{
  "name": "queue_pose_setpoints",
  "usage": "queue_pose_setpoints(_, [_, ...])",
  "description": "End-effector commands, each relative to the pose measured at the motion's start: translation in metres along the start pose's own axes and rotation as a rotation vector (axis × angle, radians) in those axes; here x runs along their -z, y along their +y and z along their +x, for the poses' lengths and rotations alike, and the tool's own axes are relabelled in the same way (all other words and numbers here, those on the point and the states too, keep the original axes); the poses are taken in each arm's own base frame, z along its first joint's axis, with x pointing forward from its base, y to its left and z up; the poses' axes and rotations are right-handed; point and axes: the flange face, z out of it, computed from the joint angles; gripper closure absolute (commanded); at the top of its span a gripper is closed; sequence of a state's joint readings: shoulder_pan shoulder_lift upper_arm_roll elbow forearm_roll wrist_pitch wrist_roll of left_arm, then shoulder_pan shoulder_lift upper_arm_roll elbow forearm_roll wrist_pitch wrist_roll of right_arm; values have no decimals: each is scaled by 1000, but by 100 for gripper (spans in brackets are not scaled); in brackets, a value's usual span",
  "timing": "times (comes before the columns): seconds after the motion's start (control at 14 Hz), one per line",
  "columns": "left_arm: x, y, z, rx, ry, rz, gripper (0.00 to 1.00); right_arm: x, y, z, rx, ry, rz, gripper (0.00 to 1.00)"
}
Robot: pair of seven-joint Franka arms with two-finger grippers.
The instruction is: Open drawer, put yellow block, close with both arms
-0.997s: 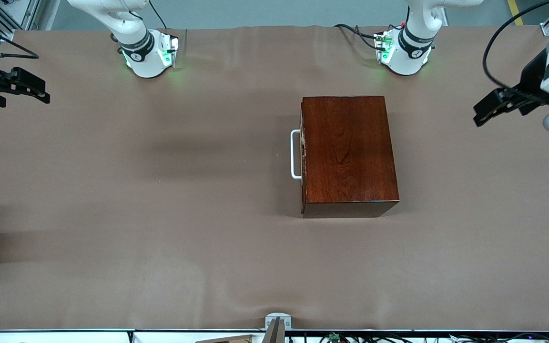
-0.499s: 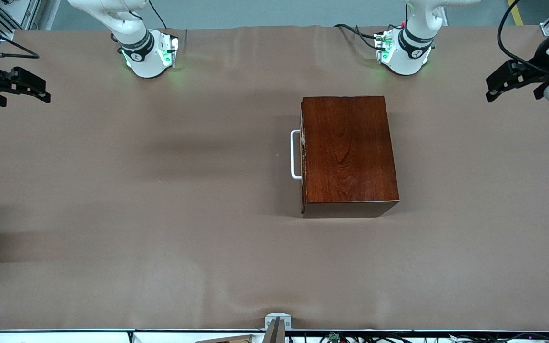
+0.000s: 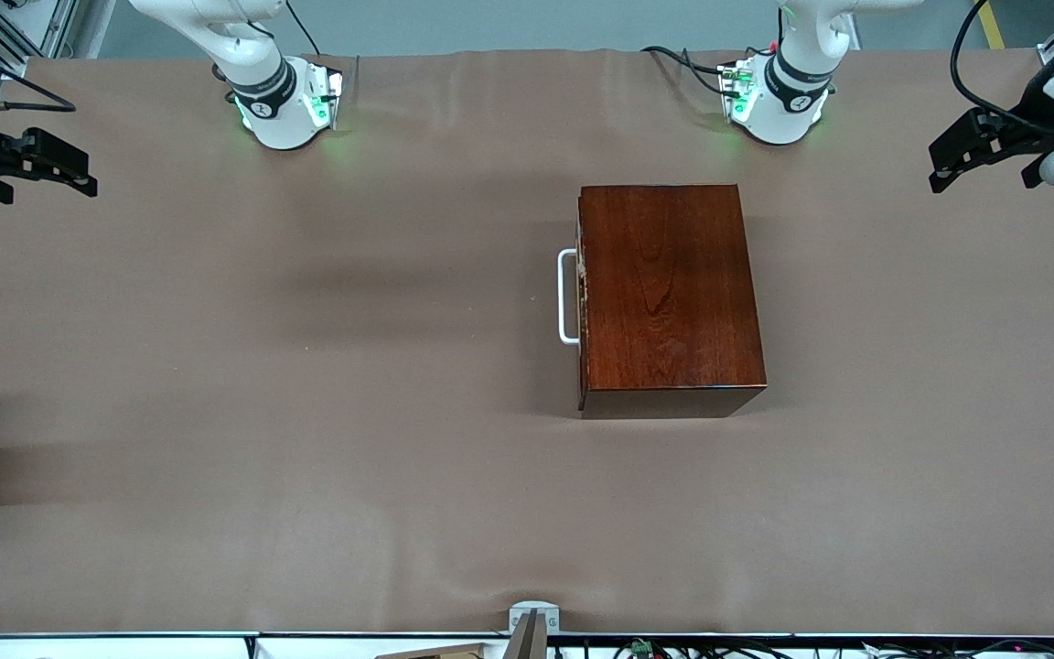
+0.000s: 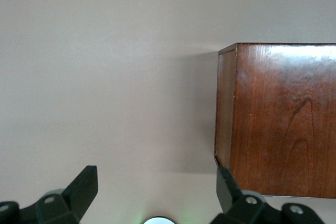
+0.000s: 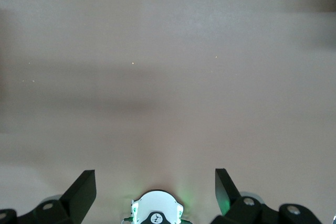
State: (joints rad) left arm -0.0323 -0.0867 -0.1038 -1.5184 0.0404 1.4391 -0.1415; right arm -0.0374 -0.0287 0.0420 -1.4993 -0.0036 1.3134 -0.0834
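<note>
Reddish-brown wooden box (image 3: 669, 297) sits on the brown table (image 3: 307, 412) toward the left arm's end, its drawer (image 3: 583, 297) pushed in, with the white handle (image 3: 567, 297) facing the right arm's end. Yellow block is perhaps inside; it shows in no view. Left gripper (image 3: 975, 156) and right gripper (image 3: 60, 169) hang over the table's two ends, fingers spread wide, holding nothing.

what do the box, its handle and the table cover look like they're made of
The box looks like dark reddish-brown wood with a glossy varnish: grain lines and a light sheen show on its top. The handle is a smooth white bar, plastic or painted metal; the look leaves that open. The table cover seems a matte brown sheet, paper or vinyl, with soft ripples.
</note>
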Motion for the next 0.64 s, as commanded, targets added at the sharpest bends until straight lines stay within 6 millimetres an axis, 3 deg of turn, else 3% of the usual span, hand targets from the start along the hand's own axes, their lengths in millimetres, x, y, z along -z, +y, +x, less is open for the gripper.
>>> queue_pose_setpoints(0.0, [3,-3,-2,-13,4,-13,0,2,3,-2,4,-3,-5,0])
queue_pose_setpoints(0.57, [7,-12,0,4,13,-14,0,2,3,-2,4,-3,-5,0])
